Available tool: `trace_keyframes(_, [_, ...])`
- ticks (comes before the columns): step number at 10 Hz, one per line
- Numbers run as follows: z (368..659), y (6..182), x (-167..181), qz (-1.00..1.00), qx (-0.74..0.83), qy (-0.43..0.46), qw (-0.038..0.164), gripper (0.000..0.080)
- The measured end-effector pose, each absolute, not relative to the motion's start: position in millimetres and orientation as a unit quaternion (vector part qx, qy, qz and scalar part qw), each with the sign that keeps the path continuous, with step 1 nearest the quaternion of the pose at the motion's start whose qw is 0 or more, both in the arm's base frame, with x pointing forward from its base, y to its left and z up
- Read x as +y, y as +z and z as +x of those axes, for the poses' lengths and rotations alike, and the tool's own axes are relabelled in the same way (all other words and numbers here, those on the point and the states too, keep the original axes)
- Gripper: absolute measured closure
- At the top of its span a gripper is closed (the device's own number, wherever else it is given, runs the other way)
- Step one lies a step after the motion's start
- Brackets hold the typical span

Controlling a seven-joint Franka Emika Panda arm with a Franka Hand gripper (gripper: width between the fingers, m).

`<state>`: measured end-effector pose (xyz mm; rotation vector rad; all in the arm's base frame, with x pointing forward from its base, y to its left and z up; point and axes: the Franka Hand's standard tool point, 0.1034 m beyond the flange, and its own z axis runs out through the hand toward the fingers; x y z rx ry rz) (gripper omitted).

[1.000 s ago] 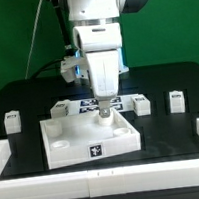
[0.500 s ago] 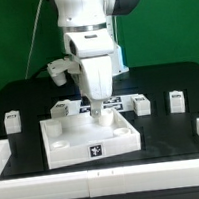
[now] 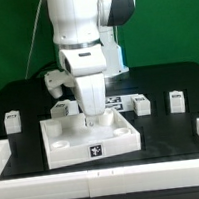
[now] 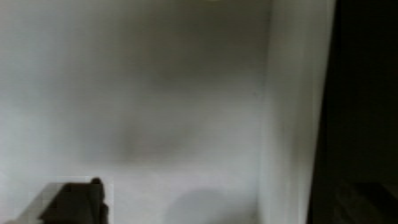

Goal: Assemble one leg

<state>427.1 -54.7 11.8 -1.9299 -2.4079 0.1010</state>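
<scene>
Leg 1, leg 2, leg 3, leg 4: small white blocks, loose.
All are laid on their sides in a row on the black table, numbered from the exterior view's left and set apart from one another; dark tag marks are seen on the faces.

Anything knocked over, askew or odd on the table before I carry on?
Nothing stands out. From the exterior view's left, the first leg, second leg, third leg and fourth leg all lie on their sides; the white tray part lies flat, the gripper low over it.
</scene>
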Motion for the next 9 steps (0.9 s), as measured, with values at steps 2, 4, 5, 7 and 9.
trace_keyframes(2, [424.7, 8.9, -54.4, -0.626, -0.778, 0.034, 0.030, 0.0150])
trace_keyframes(4, [428.3, 13.0, -52.2, -0.637, -0.769, 0.033, 0.026, 0.0272])
trace_keyframes(5, [426.8, 11.6, -53.0, -0.638, -0.769, 0.033, 0.027, 0.0416])
trace_keyframes(7, [426.2, 11.2, -53.4, -0.639, -0.768, 0.034, 0.028, 0.0551])
trace_keyframes(9, [427.6, 12.3, -53.8, -0.639, -0.768, 0.032, 0.026, 0.0738])
